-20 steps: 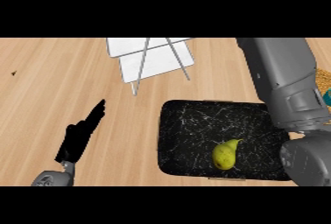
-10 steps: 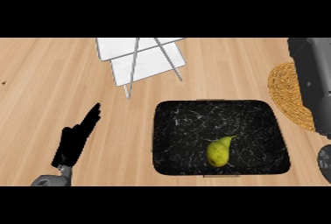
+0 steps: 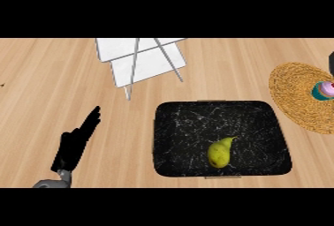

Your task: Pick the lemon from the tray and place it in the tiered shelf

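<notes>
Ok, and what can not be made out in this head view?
Right robot hand: out of view; only a dark sliver shows at the right edge.
Tiered shelf: far part cut off by the top edge.
Woven mat and the small colourful thing on it: cut by the right edge; the thing cannot be identified.
Left robot hand: forearm cut off at the bottom edge.
</notes>
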